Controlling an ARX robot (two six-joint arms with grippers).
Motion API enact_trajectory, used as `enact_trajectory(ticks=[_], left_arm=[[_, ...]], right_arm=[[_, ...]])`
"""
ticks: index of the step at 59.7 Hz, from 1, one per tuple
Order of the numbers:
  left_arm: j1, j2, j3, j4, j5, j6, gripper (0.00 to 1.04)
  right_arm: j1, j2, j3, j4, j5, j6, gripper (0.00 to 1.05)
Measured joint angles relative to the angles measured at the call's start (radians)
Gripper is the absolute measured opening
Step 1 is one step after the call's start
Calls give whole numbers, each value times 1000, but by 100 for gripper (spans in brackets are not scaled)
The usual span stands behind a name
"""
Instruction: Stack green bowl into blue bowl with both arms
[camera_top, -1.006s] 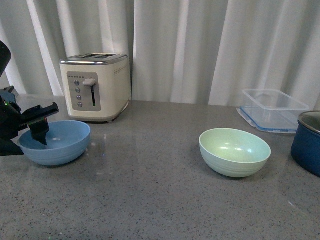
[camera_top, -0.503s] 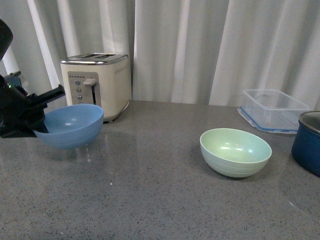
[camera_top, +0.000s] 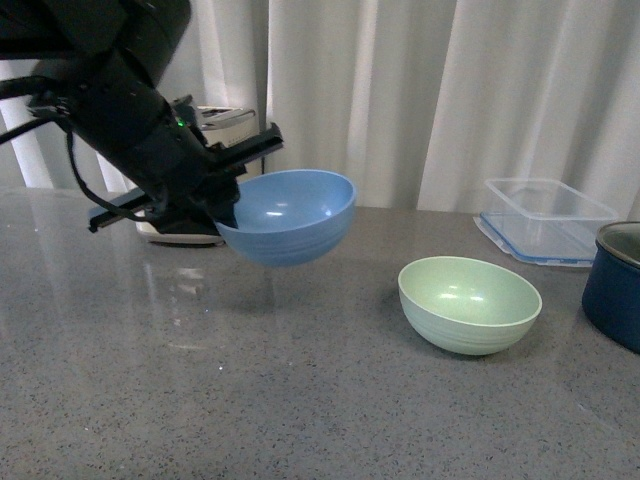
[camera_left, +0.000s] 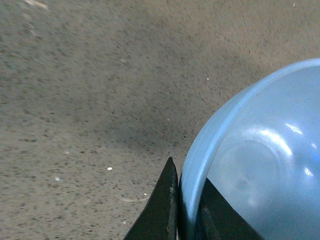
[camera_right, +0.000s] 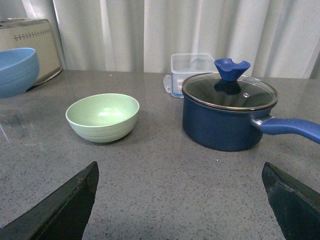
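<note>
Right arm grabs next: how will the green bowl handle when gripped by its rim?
The green bowl is probably stiff, since the similar blue bowl hangs undeformed from a rim pinch. Glossy inside, so maybe slippery. Rounded sides, so it might rock.

No lettering, brand name, number or sign can be read in any view. The toaster (camera_right: 30, 30), near the far left corner of the tabletop (camera_right: 160, 190), carries only a row of tiny dotted marks along its side, too small to make out as writing.
</note>
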Motion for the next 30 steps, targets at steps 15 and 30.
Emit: enact_trajectory(ticks=[15, 30], left_arm=[[-56, 81, 33, -14, -34, -11, 4], [-62, 157, 74, -31, -74, -17, 4]], right_arm=[[0, 0, 0, 0, 0, 0, 95], [0, 0, 0, 0, 0, 0, 95]])
